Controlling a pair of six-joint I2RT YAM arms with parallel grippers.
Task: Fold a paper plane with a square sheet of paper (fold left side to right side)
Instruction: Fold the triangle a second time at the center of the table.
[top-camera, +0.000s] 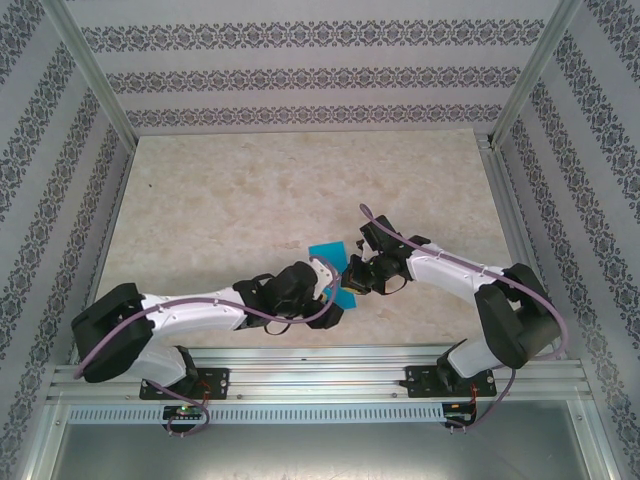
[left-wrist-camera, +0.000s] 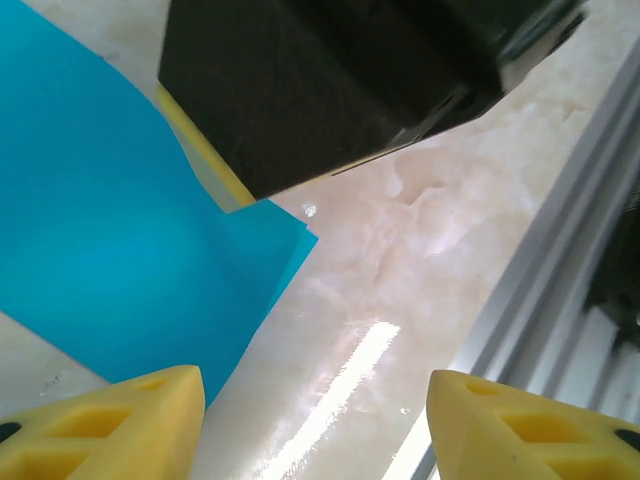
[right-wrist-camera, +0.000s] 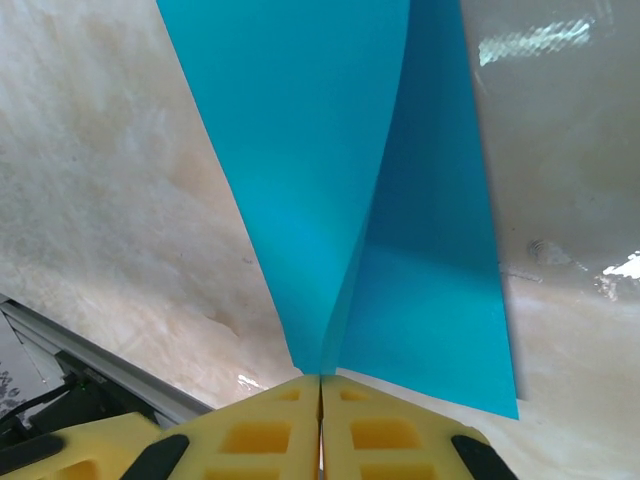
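Note:
The square sheet of paper (right-wrist-camera: 330, 180) is bright cyan-blue and lies on the marble table, with one layer lifted into a raised flap along a crease. My right gripper (right-wrist-camera: 320, 425) is shut on that flap's near edge, its yellow fingertips pressed together. In the top view the sheet (top-camera: 327, 249) lies between the two grippers, the right gripper (top-camera: 356, 275) over its near right part. My left gripper (left-wrist-camera: 315, 425) is open and empty, with its left fingertip over the sheet's (left-wrist-camera: 110, 250) near edge. The right gripper's black body (left-wrist-camera: 330, 80) hangs just ahead. No folded paper plane is in view.
The aluminium frame rail (left-wrist-camera: 570, 290) runs close on the right of the left gripper, along the table's near edge (top-camera: 320, 362). Patterned walls (top-camera: 300, 75) enclose the table at the back and both sides. Bare marble (top-camera: 250, 180) stretches beyond the paper.

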